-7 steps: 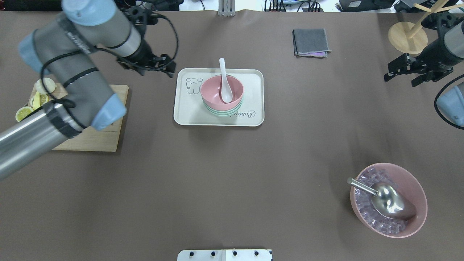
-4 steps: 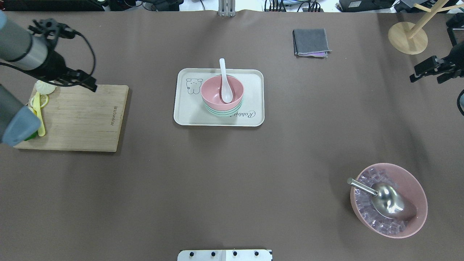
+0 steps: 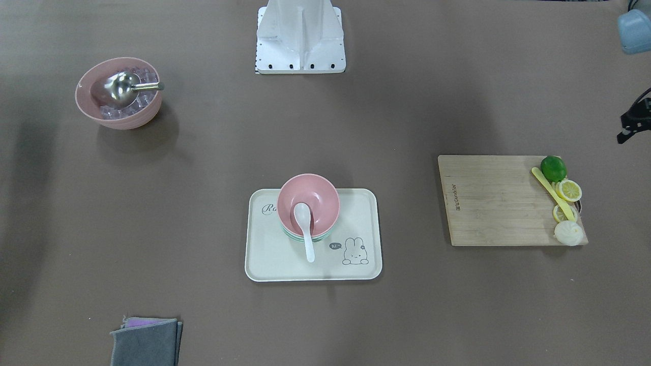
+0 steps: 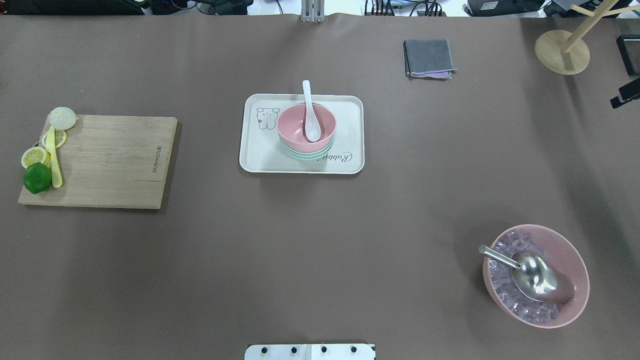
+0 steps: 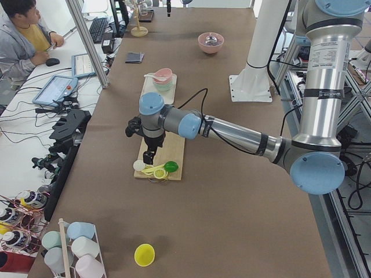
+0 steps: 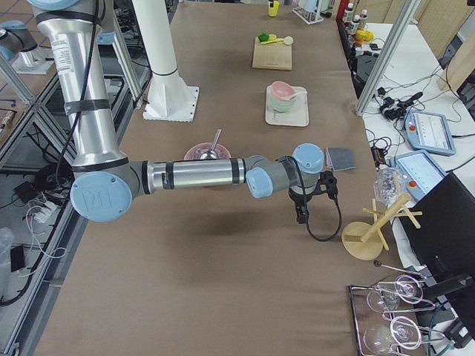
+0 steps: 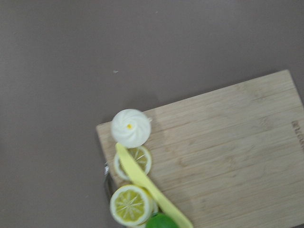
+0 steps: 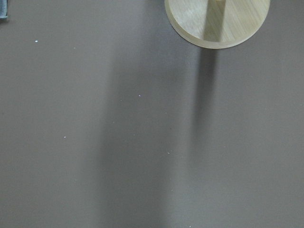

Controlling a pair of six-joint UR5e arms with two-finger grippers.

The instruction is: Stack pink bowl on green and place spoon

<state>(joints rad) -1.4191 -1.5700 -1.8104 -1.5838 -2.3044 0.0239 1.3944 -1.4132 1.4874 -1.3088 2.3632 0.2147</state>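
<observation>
At the table's left edge the left tool (image 5: 147, 157) hangs above the cutting board (image 4: 110, 160); whether it's apart or together, I cannot tell. Farther, mid-table, the pink bowl (image 4: 292, 122) sits nested in the green bowl (image 4: 306, 155) on the tray (image 4: 350, 107), spoon (image 4: 309, 107) resting inside. Toward the far right corner, the right tool (image 6: 300, 215): cannot tell either.

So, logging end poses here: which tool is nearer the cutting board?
Left. The left tool hangs close by the cutting board's end; the right tool is far off at the opposite side, beside the wooden stand.
</observation>
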